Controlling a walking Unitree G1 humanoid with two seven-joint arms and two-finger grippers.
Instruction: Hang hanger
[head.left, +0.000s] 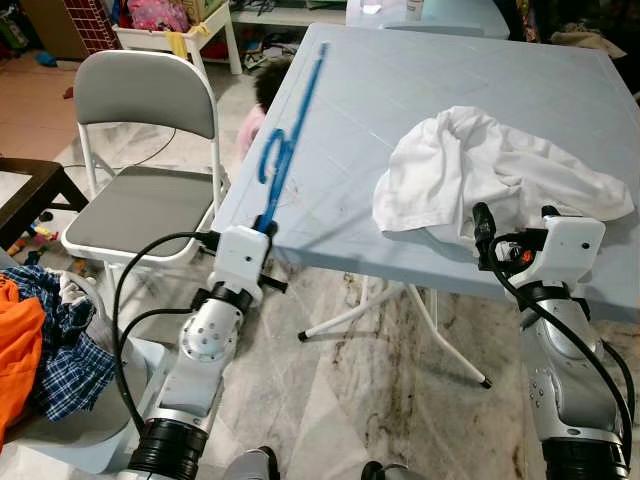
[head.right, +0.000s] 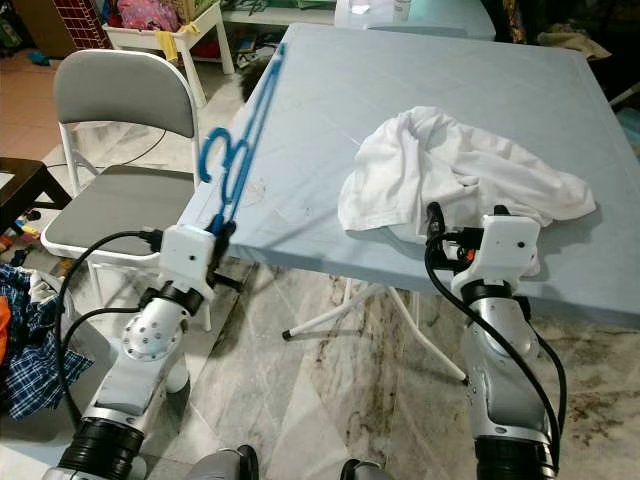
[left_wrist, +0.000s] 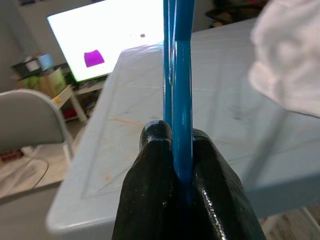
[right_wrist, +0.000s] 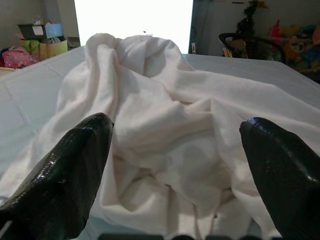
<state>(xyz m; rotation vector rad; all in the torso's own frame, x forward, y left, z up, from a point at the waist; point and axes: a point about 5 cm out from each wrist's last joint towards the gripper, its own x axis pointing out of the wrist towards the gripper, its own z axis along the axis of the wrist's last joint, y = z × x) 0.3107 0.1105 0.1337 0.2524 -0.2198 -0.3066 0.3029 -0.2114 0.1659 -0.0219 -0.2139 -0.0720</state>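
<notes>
Light blue folding table (head.left: 480, 70) as landmark. White crumpled cloth (head.left: 480, 175) on table, near its front edge. Grey folding chair (head.left: 140, 150) with white frame just left of table. Pile of clothes (head.left: 40, 335) (orange piece, blue plaid piece) left of table, nearer than chair. Dark wooden furniture corner (head.left: 30, 195) left of chair. White shelf (head.left: 180, 35) with toys beyond table's far left corner.

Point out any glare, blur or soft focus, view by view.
Left wrist view: the bright screen is blown out, and the blue hanger and white cloth look soft. Right wrist view: a glaring white panel behind; the black fingers are blurred. Eye views: evenly lit and sharp.
</notes>
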